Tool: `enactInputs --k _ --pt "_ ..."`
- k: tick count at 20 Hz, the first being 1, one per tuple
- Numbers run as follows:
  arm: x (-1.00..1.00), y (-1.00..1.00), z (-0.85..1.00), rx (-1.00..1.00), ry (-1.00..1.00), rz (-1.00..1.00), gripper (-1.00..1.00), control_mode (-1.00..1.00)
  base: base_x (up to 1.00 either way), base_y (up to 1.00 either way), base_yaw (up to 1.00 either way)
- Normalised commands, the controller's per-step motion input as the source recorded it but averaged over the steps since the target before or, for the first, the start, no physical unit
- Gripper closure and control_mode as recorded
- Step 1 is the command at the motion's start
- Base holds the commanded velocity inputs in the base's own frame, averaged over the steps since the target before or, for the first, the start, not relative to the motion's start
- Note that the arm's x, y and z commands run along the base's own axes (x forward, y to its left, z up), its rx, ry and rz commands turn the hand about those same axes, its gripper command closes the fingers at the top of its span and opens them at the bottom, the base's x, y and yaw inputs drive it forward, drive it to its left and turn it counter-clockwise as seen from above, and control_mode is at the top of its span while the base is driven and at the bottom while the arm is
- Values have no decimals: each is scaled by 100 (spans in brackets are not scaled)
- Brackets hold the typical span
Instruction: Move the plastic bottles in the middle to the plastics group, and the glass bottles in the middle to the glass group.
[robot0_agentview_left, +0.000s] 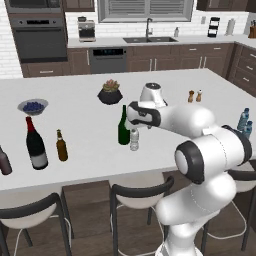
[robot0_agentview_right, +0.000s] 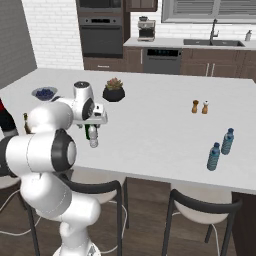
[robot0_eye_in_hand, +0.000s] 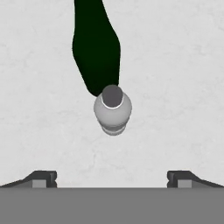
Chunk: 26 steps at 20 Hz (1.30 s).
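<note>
White island counter (robot0_agentview_left: 80, 150) bears blueberry bowl (robot0_agentview_left: 33, 106) and potted succulent (robot0_agentview_left: 110, 93).

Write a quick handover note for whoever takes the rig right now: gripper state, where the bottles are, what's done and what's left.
Gripper: open, empty, above the small clear plastic water bottle, which stands mid-counter beside the slim dark green wine bottle.
Black wine bottle with red foil stands at the left, next to the small amber beer bottle and short dark brown bottle.
Two blue-tinted plastic bottles stand at the right.
Left: clear bottle to the blue pair, green bottle to the glass group.
</note>
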Motion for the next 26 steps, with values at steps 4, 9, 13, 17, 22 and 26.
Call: enactInputs --k 4,9,13,17,22,26 --pt "19 0 -11 0 0 0 -100 -100 0 0 0" --pt "30 0 -14 0 0 0 -100 -100 0 0 0" --pt "13 0 -10 0 0 0 -100 -100 0 0 0" --pt "2 2 -18 0 0 1 -100 -100 0 0 0" --pt "3 1 -18 0 0 3 -100 -100 0 0 0" --pt "0 2 -14 0 -9 5 -100 -100 0 0 0"
